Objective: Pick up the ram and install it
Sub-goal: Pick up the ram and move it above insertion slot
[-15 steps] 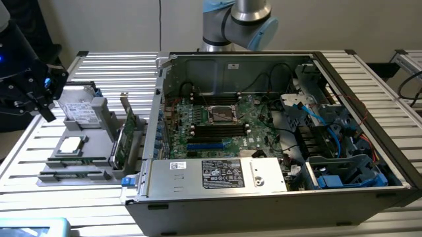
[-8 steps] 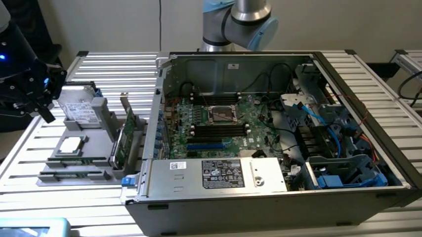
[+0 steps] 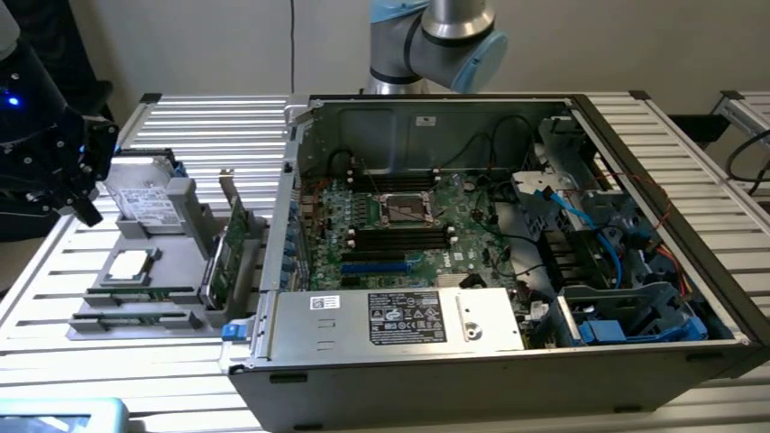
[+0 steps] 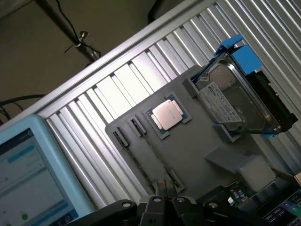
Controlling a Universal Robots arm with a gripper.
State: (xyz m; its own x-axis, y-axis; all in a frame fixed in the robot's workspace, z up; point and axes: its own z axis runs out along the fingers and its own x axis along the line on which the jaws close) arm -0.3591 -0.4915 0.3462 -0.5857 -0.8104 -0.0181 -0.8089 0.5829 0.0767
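Step in hand: approach, nothing picked yet. Tool [image 3: 79, 207] is closed and empty, hovering over the grey tray [image 3: 180, 257] on the slatted aluminium bench [image 3: 121, 361]. The ram [image 3: 139, 295], a thin green stick, lies in a slot of that tray, near the square metal-lidded CPU [image 3: 126, 263]. My read: a grasp needs the tool parted and squared to the stick's narrow edge. The black motherboard slots [image 3: 398, 239] look vacant.

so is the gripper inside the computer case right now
No, the gripper hangs over the grey tray, outside the open computer case.
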